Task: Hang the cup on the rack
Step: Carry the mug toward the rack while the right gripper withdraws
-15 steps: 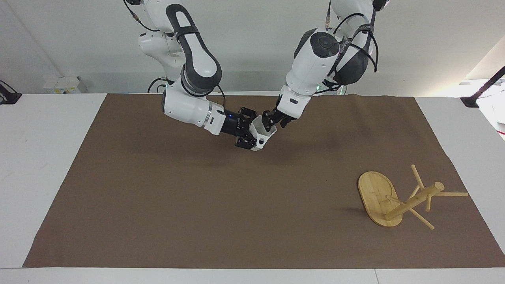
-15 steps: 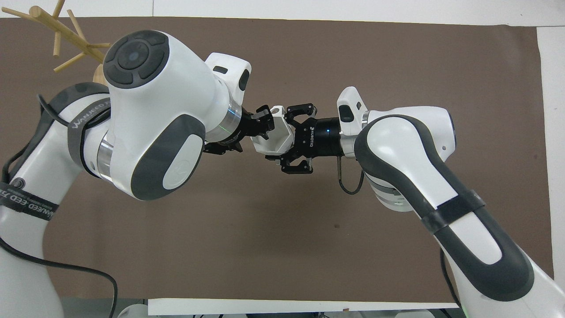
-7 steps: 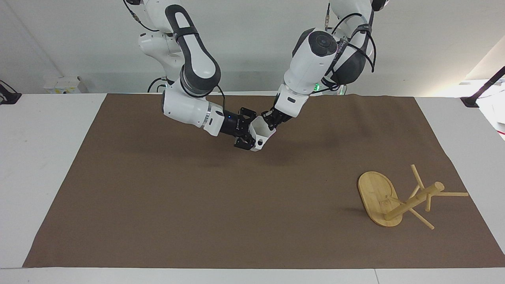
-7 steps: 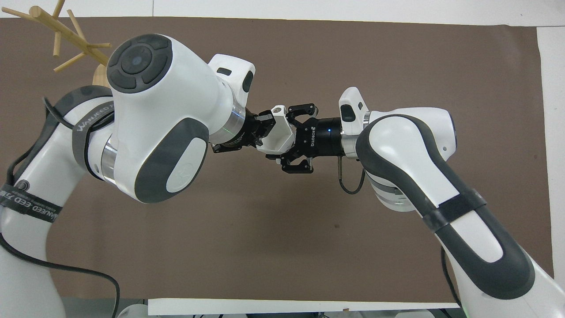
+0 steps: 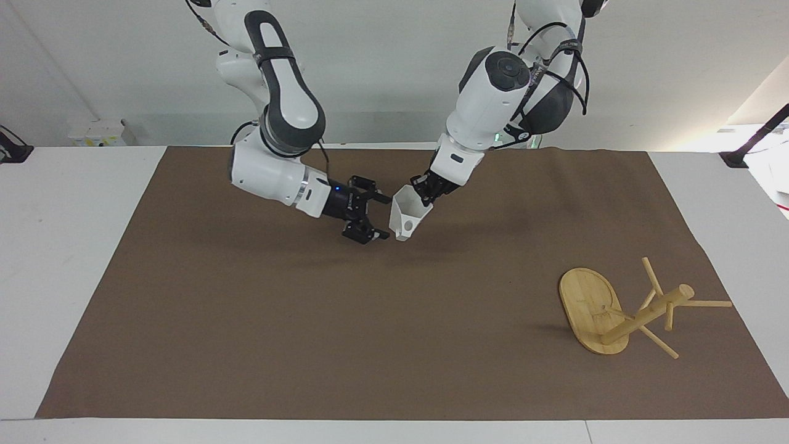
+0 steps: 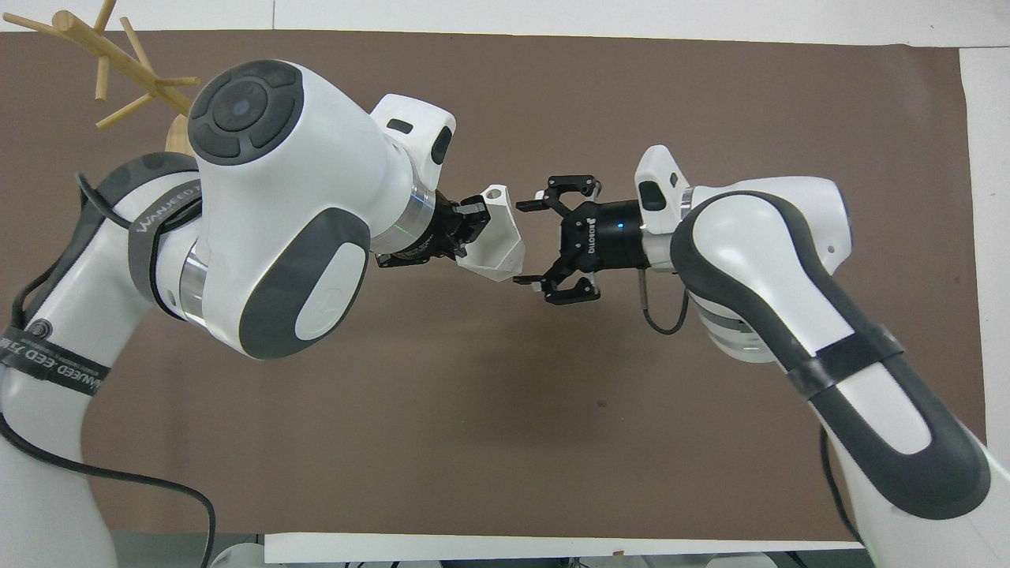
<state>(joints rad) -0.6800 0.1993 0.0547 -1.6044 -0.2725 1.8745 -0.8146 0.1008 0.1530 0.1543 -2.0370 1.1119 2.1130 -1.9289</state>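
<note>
A big brown mat (image 5: pixel 345 320) lies flat on the white worktop (image 5: pixel 68 246) and covers most of it, so bare white strips show all around the mat. A small white box (image 5: pixel 102 132) with a bit of yellow on it sits against the wall near the mat's corner at the right arm's end. A black clamp (image 5: pixel 12 151) sits on the worktop's edge just beside that box, and another black clamp (image 5: pixel 749 148) sits near the mat's corner at the left arm's end.

Robotics lab: two arms over a brown mat (image 5: pixel 308 320), bare white walls.
</note>
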